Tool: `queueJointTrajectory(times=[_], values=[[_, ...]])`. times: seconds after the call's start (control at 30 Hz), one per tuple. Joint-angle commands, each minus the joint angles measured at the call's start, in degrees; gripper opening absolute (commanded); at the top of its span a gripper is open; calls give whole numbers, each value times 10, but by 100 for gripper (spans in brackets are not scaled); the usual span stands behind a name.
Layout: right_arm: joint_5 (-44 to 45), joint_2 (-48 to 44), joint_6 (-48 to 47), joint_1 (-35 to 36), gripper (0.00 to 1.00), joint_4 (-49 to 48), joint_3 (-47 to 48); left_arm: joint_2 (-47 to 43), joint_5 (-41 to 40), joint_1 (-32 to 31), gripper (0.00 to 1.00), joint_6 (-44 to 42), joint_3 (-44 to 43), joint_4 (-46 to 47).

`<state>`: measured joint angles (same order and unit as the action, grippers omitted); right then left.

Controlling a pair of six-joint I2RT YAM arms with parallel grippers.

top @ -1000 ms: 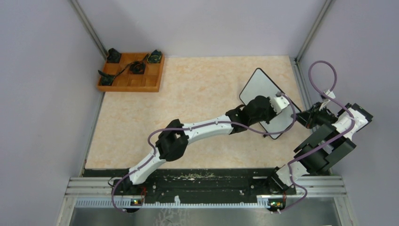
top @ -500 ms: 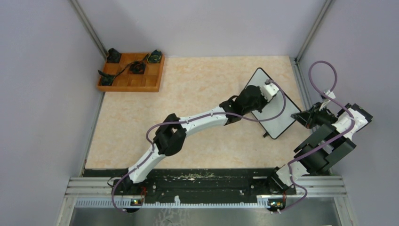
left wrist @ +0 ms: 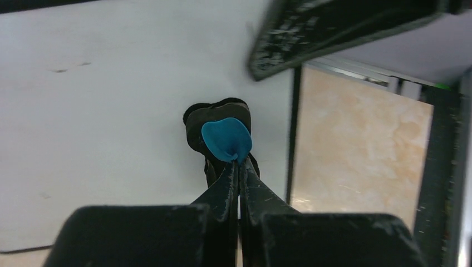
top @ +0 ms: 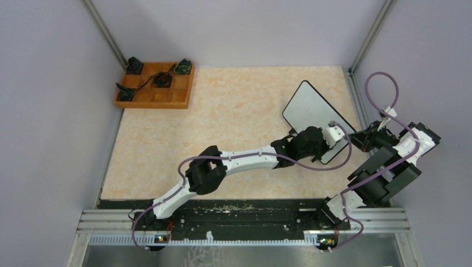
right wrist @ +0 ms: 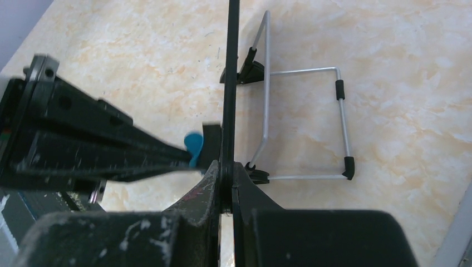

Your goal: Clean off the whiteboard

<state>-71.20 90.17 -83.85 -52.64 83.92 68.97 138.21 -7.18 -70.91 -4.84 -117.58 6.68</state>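
By the bench's (top: 222, 111) right edge, our left gripper (left wrist: 239, 167) clamps a blue eraser (left wrist: 225, 138) against the whiteboard (left wrist: 111, 111), its marks illegible; our right gripper (right wrist: 225, 169) pinches its frame.

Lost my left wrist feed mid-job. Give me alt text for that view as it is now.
The left gripper, shut, pinches the blue tab of a small dark round eraser pad held against the flat white black-framed whiteboard. Right of the frame lies the beige marbled table.

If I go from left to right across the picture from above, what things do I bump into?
Wooden tray → left arm's elbow → whiteboard → right arm.
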Motion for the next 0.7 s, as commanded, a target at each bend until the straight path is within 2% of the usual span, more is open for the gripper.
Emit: queueJointTrajectory(times=[0.0, 0.33, 0.67], values=[[53, -5, -33, 15, 0, 20, -21, -14, 65, -23, 0, 49, 9, 11], [57, -6, -31, 15, 0, 20, -18, -5, 43, -24, 0, 36, 6, 9], [54, -3, -27, 15, 0, 20, -16, -4, 28, 18, 0, 25, 24, 13]])
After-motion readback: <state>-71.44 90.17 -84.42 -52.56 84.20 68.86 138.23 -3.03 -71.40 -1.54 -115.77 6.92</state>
